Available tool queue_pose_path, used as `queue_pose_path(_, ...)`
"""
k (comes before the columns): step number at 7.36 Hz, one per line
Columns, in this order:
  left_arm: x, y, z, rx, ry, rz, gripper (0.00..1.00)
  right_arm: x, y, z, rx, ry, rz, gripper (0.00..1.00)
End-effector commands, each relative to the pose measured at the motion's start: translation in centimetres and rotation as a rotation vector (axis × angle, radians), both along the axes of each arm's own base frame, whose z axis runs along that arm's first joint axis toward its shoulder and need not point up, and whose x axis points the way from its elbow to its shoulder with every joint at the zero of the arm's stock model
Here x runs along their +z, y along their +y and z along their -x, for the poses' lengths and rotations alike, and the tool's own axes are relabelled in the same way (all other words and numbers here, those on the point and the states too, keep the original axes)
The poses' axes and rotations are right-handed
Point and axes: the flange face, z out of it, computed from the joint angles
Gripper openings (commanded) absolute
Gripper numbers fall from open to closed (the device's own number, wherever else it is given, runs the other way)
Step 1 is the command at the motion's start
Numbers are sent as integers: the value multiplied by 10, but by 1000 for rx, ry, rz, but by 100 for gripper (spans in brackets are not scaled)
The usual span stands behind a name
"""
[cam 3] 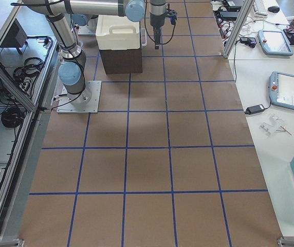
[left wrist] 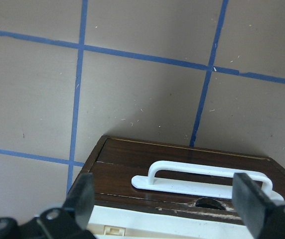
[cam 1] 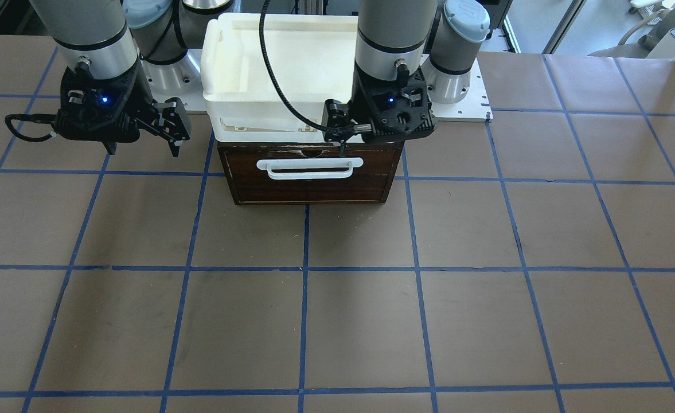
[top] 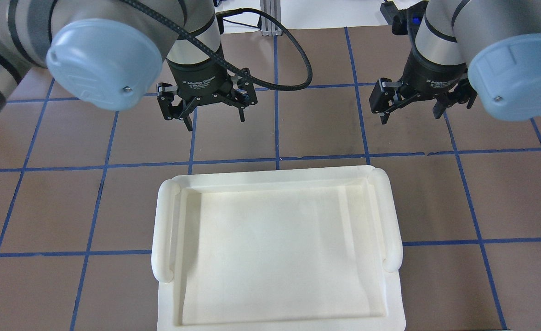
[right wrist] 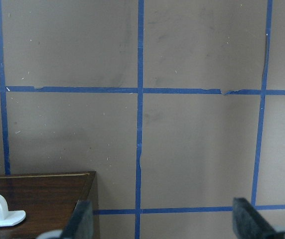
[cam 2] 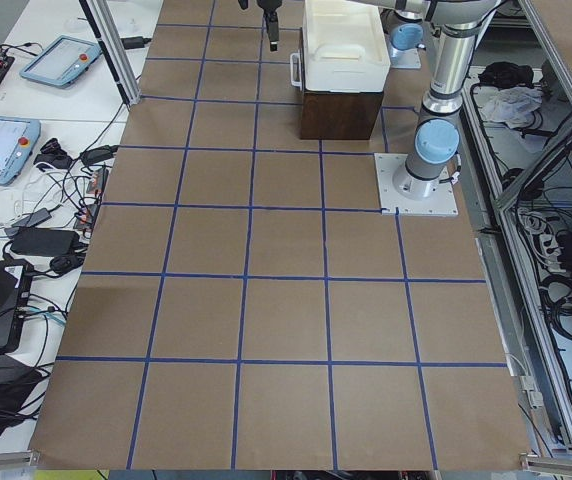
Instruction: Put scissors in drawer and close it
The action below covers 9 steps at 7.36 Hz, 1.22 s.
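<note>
The drawer [cam 1: 311,189] has a dark brown wooden front with a white bar handle [cam 1: 311,168]. It sits pushed in flush with its dark brown case. It also shows in the left wrist view [left wrist: 182,159]. The scissors are not in view. My left gripper [top: 215,120] is open and empty. It hovers above the drawer's front, with its fingers on either side of the handle in the left wrist view [left wrist: 165,209]. My right gripper [top: 410,117] is open and empty. It hangs over bare table beside the case's corner [right wrist: 38,191].
A white plastic bin [top: 275,177] sits on top of the case and hides it from overhead. The table is brown paper with a blue tape grid [cam 1: 305,269]. The arm bases stand behind the case [cam 1: 463,109].
</note>
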Motion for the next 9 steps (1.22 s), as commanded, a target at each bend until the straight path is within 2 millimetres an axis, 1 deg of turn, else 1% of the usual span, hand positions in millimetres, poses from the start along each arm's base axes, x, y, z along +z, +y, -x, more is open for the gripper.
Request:
queue_pose_path(1, 29, 4, -79, -33, 9, 28, 100, 0, 0, 0, 0, 1, 0, 100)
queue_pose_path(2, 39, 5, -108, -57, 19, 45, 100, 0, 0, 0, 0, 1, 0, 100)
queue_pose_path(3, 43, 6, -119, -53, 20, 62, 100, 0, 0, 0, 0, 1, 0, 100)
queue_pose_path(4, 47, -13, -122, -62, 16, 135, 100, 1, 0, 0, 2, -2, 1, 100)
queue_pose_path(5, 43, -22, -121, -51, 25, 151, 100, 2, 1, 0, 3, -2, 4, 100)
queue_pose_path(6, 37, -28, -115, -78, 24, 125, 100, 3, 2, 0, 3, -2, 6, 100)
queue_pose_path(7, 35, -24, -105, -112, 24, 87, 100, 6, 3, -2, 14, -24, 12, 100)
queue_pose_path(8, 41, -26, -106, -184, 15, 92, 100, 10, 5, -2, 81, -26, 14, 100)
queue_pose_path(9, 43, -26, -105, -188, 16, 87, 100, 20, 13, -8, 111, -83, 26, 100)
